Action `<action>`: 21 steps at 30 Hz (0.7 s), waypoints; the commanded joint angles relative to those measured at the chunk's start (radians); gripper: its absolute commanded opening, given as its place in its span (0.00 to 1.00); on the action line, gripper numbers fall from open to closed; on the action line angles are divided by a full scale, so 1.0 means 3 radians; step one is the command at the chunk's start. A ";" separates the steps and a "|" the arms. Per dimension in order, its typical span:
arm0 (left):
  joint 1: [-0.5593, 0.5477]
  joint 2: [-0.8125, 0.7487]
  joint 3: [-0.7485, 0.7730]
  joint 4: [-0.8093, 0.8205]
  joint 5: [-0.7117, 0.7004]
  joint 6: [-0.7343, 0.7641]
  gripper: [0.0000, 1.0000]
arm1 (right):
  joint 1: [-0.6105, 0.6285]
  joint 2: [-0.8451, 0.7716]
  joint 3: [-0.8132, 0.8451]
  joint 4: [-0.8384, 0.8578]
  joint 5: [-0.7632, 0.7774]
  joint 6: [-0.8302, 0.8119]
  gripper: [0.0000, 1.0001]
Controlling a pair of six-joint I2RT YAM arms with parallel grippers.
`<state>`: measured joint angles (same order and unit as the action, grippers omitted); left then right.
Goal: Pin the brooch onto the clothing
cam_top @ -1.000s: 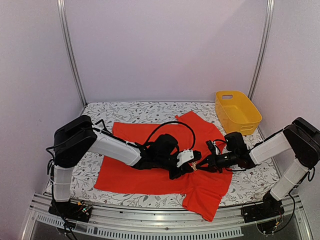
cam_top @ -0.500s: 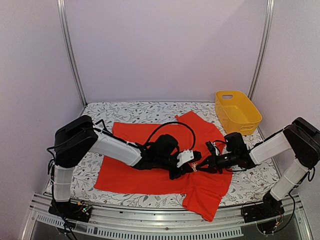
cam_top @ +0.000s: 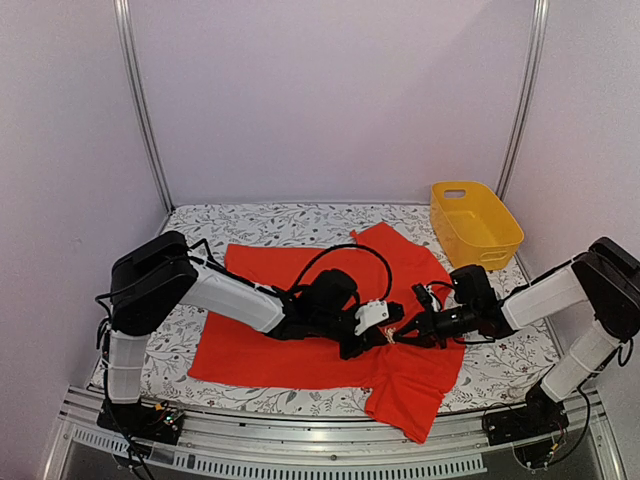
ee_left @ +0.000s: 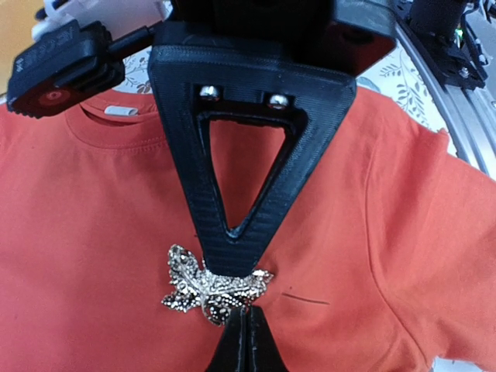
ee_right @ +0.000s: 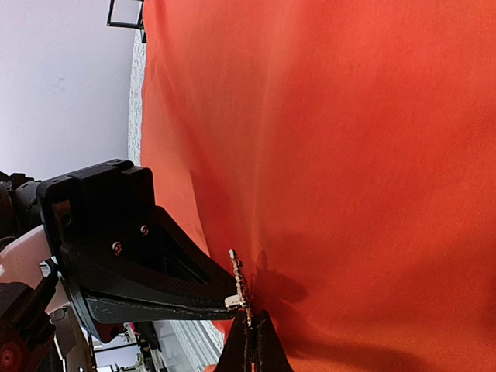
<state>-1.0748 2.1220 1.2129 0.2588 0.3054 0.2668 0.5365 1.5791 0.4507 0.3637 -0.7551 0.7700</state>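
Holding the brooch point(ee_left: 213, 288) against the shirt point(ee_left: 434, 232).
Left jaws and right jaws are both shut on it, tip to tip.

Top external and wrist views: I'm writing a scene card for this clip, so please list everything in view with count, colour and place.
T-shirt: one, red-orange, spread flat mid-table.
brooch: one, silvery-gold, on the T-shirt's chest below the neckline.
basket: one, yellow, far right corner of the table.
table cover: one, white with grey leaf print, under the T-shirt.
left gripper: one, black, shut, tips at the brooch.
right gripper: one, black, shut, tips at the brooch from the opposite side.
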 commanded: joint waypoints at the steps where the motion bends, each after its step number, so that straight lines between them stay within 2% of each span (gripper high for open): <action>1: 0.0014 0.0064 0.0048 -0.0019 -0.0126 0.0037 0.00 | 0.0033 -0.0136 -0.0063 -0.0058 -0.0194 -0.0002 0.00; 5: 0.0017 -0.0001 0.0044 -0.0056 -0.0099 -0.0001 0.00 | 0.0033 -0.0172 -0.0097 -0.0123 -0.0186 -0.0031 0.00; 9: 0.0017 -0.0058 0.0040 -0.0131 -0.0011 -0.0090 0.08 | 0.0032 -0.0157 -0.0105 -0.0141 -0.0211 -0.0083 0.00; 11: 0.0026 -0.0097 0.0022 -0.0162 0.0029 -0.0156 0.15 | 0.0032 -0.0151 -0.0099 -0.0169 -0.0222 -0.0118 0.00; 14: 0.0038 -0.0166 -0.0033 -0.0194 0.0119 -0.0243 0.32 | 0.0032 -0.0142 -0.0073 -0.0230 -0.0241 -0.0173 0.00; 21: 0.0196 -0.0356 -0.0262 -0.0007 0.0443 -0.0585 0.48 | 0.0012 -0.0115 0.0003 -0.0376 -0.0248 -0.0330 0.00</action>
<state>-1.0592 2.0773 1.1690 0.2222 0.3580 0.1650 0.5377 1.5562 0.4320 0.2909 -0.8005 0.7136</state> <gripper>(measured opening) 0.433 0.007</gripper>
